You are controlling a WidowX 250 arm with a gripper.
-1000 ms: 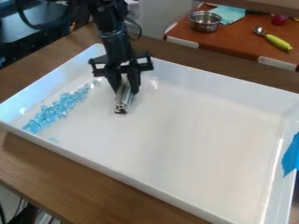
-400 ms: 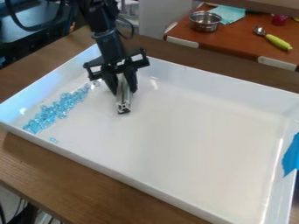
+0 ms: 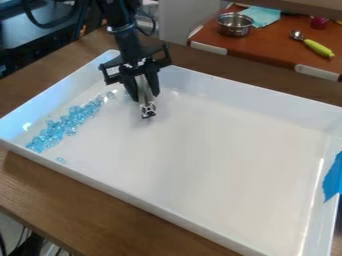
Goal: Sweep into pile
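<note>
**Poised to Sweep**

The gripper (image 3: 143,91) was closed on a metal bar (image 3: 146,105), probably for a sweeping edge. Blue beads (image 3: 65,125) lay strung near one side of the tray (image 3: 220,155) (a few sat apart), where its wall could perhaps backstop them.

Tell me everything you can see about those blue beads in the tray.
The blue beads look like clear, shiny glass or plastic. Most lie in a loose, slanting band in the white tray, near the wall at the picture's left. One or two sit apart below it, another near its top end. The pincer does not touch the band.
</note>
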